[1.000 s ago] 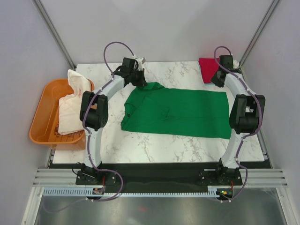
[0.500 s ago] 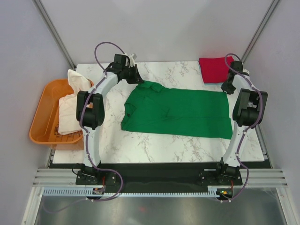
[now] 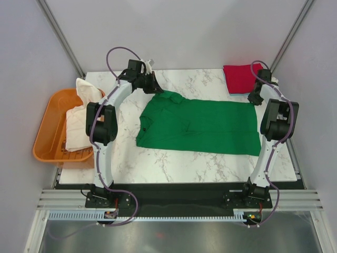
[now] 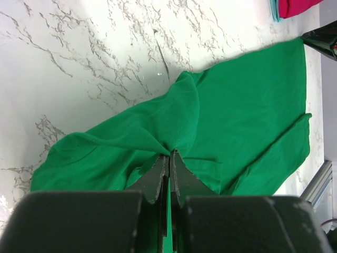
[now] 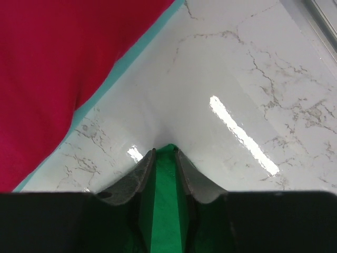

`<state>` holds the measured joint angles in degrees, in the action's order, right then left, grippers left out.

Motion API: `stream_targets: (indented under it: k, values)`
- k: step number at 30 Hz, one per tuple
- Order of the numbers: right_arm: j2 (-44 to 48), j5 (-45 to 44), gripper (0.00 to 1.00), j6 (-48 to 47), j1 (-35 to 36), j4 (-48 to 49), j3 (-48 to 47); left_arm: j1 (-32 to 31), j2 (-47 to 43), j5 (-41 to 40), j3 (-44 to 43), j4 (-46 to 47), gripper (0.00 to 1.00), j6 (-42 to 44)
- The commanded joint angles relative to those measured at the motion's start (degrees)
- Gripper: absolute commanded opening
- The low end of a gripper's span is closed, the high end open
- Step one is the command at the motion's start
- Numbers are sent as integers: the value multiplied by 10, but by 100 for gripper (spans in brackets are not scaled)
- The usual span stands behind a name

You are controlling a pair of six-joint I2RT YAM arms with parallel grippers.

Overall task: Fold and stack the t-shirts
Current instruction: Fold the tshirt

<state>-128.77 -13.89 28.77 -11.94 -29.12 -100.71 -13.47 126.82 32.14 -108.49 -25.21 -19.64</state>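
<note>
– Lying flat across the middle of the marble table (image 3: 174, 163), the green t-shirt (image 3: 200, 124) reaches nearly from one arm to the other. How do the claws stand?

– The left gripper (image 4: 169, 157) has its fingers drawn almost together on a raised pucker of the green cloth at the shirt's far left corner (best seen in the wrist view). The right gripper (image 5: 164, 154) has its fingers narrowly apart, and a tip of green cloth is pinched between them at the far right corner.

– And the other garments?

– The red t-shirt (image 3: 239, 77) lies folded at the table's far right corner, just beyond the right gripper. A pale blue edge (image 5: 113, 71) shows beneath it, probably a second folded tee. The white t-shirt (image 3: 79, 118) is heaped in the orange tub (image 3: 45, 134) off the table's left side, partly draped over the rim.
</note>
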Motion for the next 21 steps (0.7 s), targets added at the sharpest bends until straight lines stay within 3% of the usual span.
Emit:
stream_targets:
  k: [1,2,3,5,21]
  values:
    - [-14,-15,27,-11,-5,11,-21,6,2,20,-30,-4,2,-18]
    - [-16,-15,22,-15,-6,11,-24,6,2,20,-30,-6,2,-21]
    - [-18,-17,10,-17,-5,11,-28,10,1,19,-30,-6,2,-24]
    - [-18,-21,0,-23,-6,11,-32,13,-5,16,-30,-12,2,-26]
    - [126,-19,0,-58,-6,52,65,52,-56,53,10,-71,2,-75]
